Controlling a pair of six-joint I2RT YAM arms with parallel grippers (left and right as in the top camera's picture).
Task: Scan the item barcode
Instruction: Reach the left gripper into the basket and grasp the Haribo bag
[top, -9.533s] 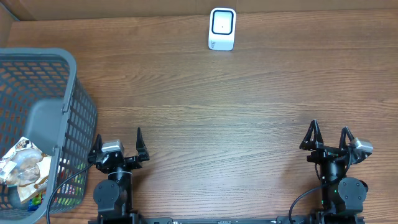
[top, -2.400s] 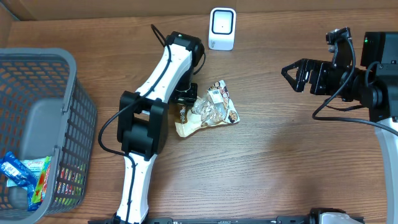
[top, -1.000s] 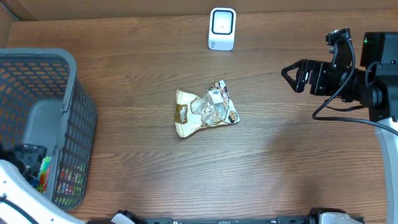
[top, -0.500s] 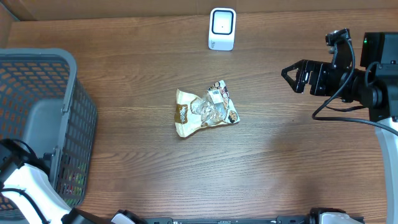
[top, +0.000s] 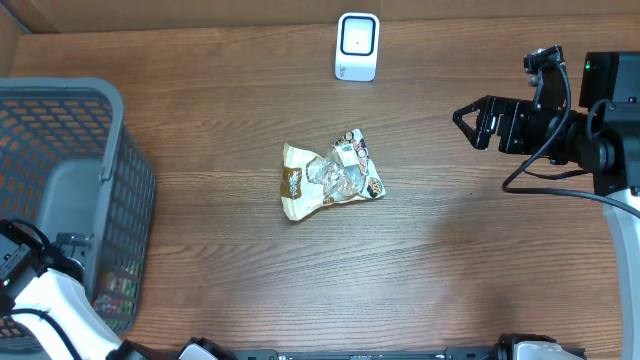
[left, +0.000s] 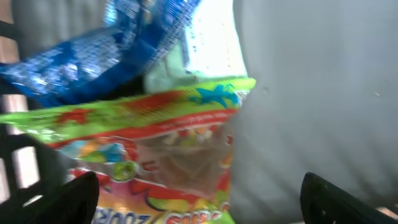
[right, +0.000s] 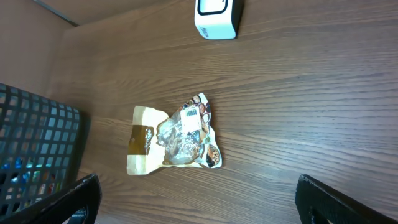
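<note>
Overhead: the bag (top: 332, 178) lies mid-tabletop (top: 450, 280), near the scanner (top: 357, 46). The right gripper (top: 468, 120) hovers spread wide, empty. The left gripper (left: 200, 190) gapes over packets (left: 161, 143) in the basket (top: 110, 130).

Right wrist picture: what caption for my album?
Snack packet on the wooden table, white scanner beyond, mesh basket at left.

A table (top: 250, 130) of dark brown wood fills the view, its grain running from the left edge to the right. Beyond its far edge lies a paler tan surface (top: 180, 10). The light falls even and soft
</note>
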